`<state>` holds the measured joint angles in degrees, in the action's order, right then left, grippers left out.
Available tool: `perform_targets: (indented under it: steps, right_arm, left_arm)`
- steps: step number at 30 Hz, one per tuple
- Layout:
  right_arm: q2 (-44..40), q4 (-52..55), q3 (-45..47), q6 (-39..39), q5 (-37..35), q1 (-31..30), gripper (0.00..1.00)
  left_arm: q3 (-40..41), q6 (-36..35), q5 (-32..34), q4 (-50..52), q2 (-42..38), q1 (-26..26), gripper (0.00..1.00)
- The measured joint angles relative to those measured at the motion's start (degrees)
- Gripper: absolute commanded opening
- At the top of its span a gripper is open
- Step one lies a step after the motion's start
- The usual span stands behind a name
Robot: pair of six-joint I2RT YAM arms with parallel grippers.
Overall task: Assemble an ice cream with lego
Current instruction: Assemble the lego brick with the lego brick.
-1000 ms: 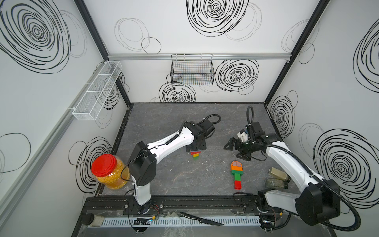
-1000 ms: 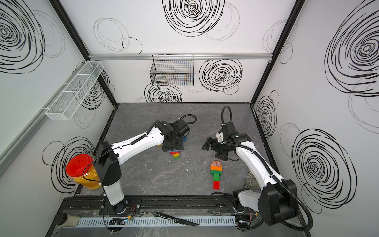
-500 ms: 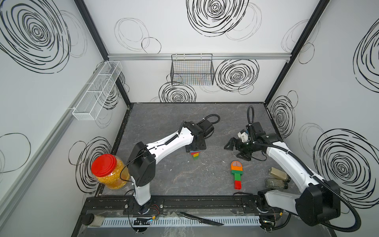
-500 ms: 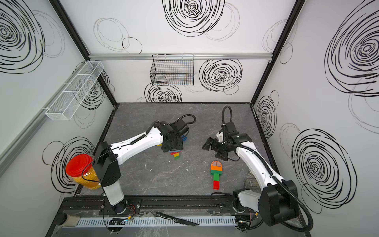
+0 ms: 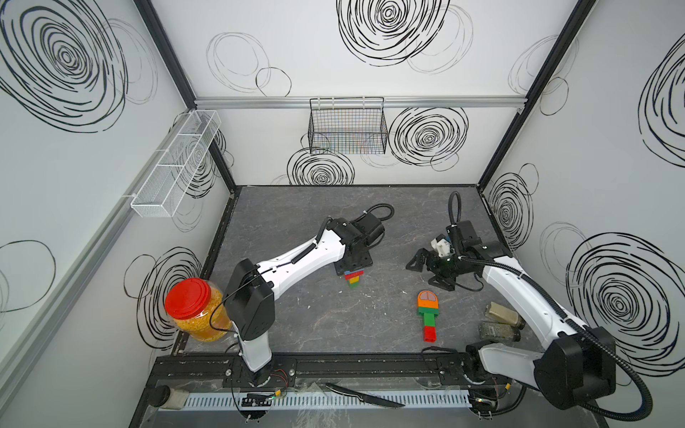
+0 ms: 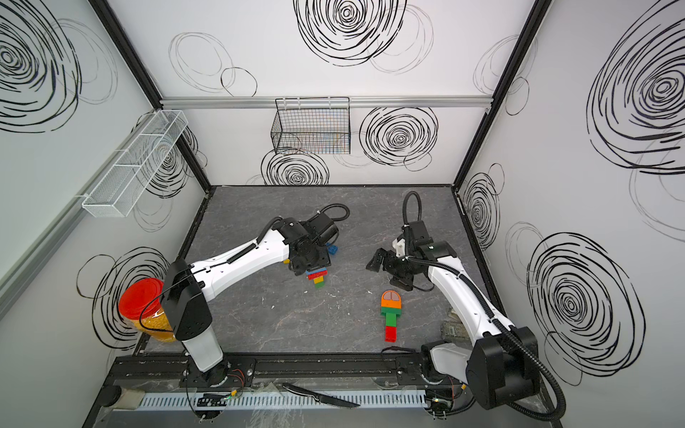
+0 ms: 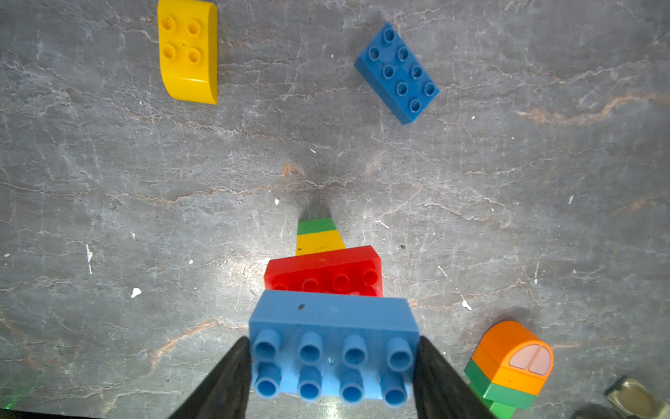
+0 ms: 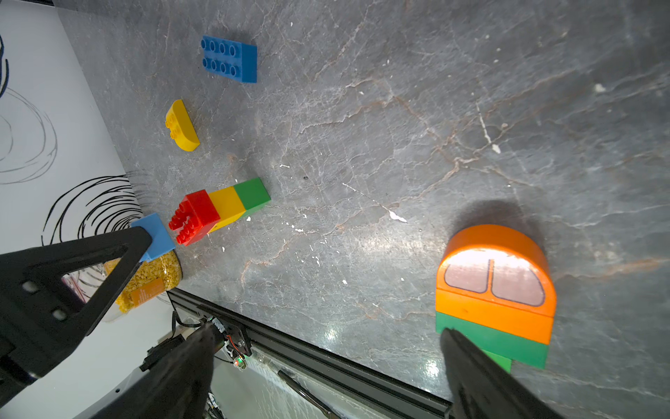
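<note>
The left gripper [image 7: 331,366] clamps a light-blue oblong studded plastic brick [image 7: 331,315] between its fingers. Just beyond the fingertips lies a red, yellow and green plastic brick stack [image 7: 322,268]. The right gripper [image 8: 325,327] stands spread wide and empty, with an orange-domed, green-stemmed plastic brick stack [image 8: 495,290] beside one fingertip.

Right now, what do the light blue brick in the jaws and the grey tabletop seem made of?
The light blue brick: moulded plastic, by its even colour, crisp edges and hollow round studs; smooth, slightly satin finish.
The tabletop: looks like dark grey stone or a stone-printed laminate, with pale and rusty veins and a soft sheen where light reflects; I cannot tell which.
</note>
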<state>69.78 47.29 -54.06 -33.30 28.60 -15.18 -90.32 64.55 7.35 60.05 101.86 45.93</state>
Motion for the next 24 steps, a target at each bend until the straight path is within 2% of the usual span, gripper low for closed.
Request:
perform_targets:
  steps: [24]
  right_arm:
    - [-0.57,-0.02,1.36,0.24,0.33,1.03,1.00]
  left_arm:
    - [0.13,1.25,0.26,0.42,0.85,-0.92,0.57]
